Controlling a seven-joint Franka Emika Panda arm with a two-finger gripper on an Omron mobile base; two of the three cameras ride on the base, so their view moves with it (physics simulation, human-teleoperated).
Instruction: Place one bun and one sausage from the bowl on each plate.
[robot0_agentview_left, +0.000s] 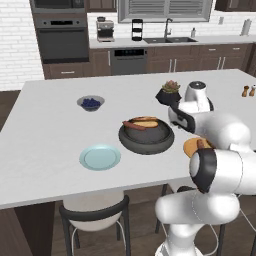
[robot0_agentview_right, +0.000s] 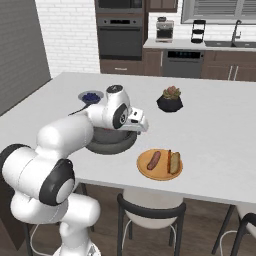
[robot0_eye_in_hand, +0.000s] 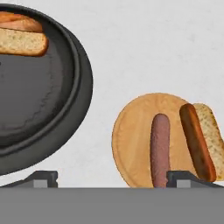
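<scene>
Small grey bowl of blueberries (robot0_agentview_left: 90, 103): far left on the white island counter (robot0_agentview_left: 45, 140), well apart from the rest.
Pale blue round plate (robot0_agentview_left: 100, 157): near the counter's front edge, bare, just left of the big bowl.
Large shallow dark-grey bowl (robot0_agentview_left: 146, 136): mid-counter — a golden-tan oblong bun (robot0_agentview_left: 146, 119) and a slender reddish-brown sausage (robot0_agentview_left: 134, 125) lie inside, side by side at its far side.
Black pot with a small plant (robot0_agentview_right: 170, 100): behind, toward the right.
Robot gripper (robot0_eye_in_hand: 112, 178): hovers above the gap between bowl and orange plate; fingers spread wide, holding nothing.
Orange-brown wooden round plate (robot0_eye_in_hand: 133, 135): right of the bowl, near the front edge — carries a sausage, plus a split bun (robot0_eye_in_hand: 213, 131).
</scene>
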